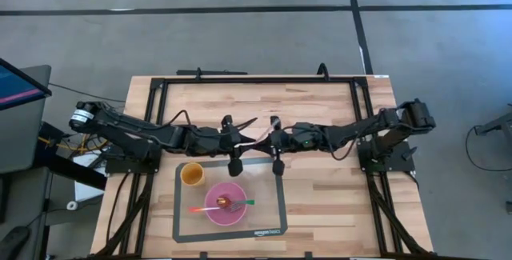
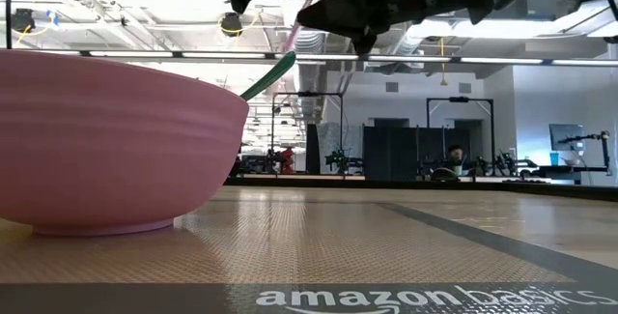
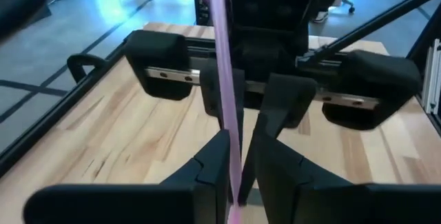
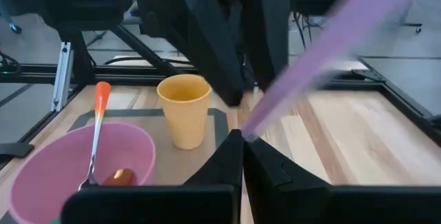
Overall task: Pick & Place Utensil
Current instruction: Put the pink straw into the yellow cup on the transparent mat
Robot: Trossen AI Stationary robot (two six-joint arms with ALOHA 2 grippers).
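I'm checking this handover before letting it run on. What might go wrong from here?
Only the right gripper pinches the pink utensil in mid-air, and the left gripper is not yet closed on it; if the right gripper lets go first, it may slip out. The pink bowl already holds two utensils, so a third might tip over the rim.

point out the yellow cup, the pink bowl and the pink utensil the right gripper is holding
yellow cup [image 4: 185, 110]: right wrist view, on its side wall
pink bowl [image 1: 214, 213]: high view, on its rim
pink utensil [image 3: 225, 79]: left wrist view, on its handle
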